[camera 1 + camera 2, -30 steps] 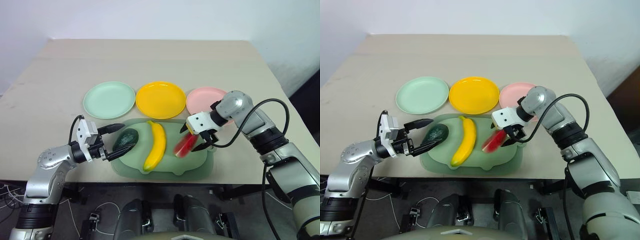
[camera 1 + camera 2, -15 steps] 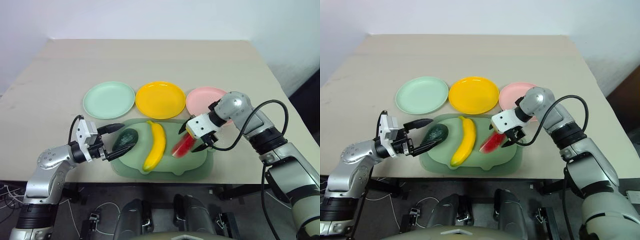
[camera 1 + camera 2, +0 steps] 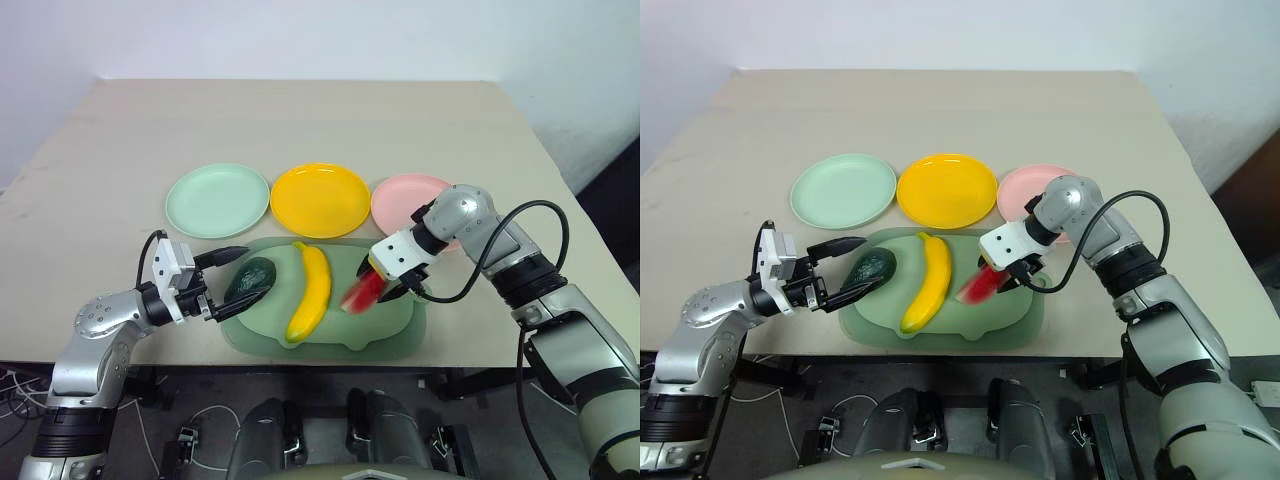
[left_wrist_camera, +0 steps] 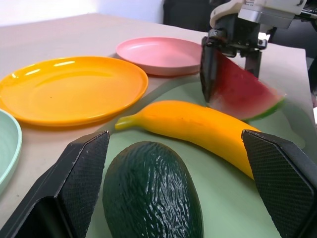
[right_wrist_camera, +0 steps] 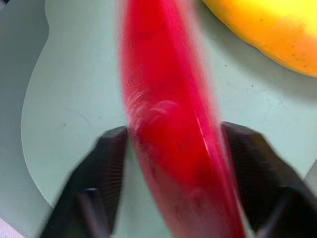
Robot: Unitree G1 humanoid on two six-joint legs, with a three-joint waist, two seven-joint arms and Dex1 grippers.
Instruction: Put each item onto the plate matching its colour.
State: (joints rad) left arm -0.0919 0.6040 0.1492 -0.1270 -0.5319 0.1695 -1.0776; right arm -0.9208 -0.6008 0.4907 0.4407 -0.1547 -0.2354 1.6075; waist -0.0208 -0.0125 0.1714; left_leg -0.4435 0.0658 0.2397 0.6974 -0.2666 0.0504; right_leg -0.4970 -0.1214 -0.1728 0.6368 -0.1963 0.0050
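On the pale green mat [image 3: 330, 335] lie a dark green avocado [image 3: 257, 268], a yellow banana [image 3: 312, 290] and a red watermelon slice [image 3: 360, 293]. My right gripper [image 3: 387, 283] points down at the mat's right part. In the right wrist view its fingers [image 5: 106, 168] press both faces of the watermelon slice [image 5: 168, 124]. My left gripper [image 3: 250, 274] is level at the mat's left end, open, with one finger on each side of the avocado [image 4: 151, 191]. Behind the mat stand the mint green plate [image 3: 218, 199], the yellow plate [image 3: 321, 199] and the pink plate [image 3: 410, 198], all bare.
The mat sits near the beige table's front edge [image 3: 120, 345]. Bare tabletop stretches behind the three plates. A black cable [image 3: 520, 215] loops off my right forearm above the table's right side.
My right gripper's fingers have closed in onto the watermelon slice, and its wrist has rolled a little. The left arm and the other items have kept still.
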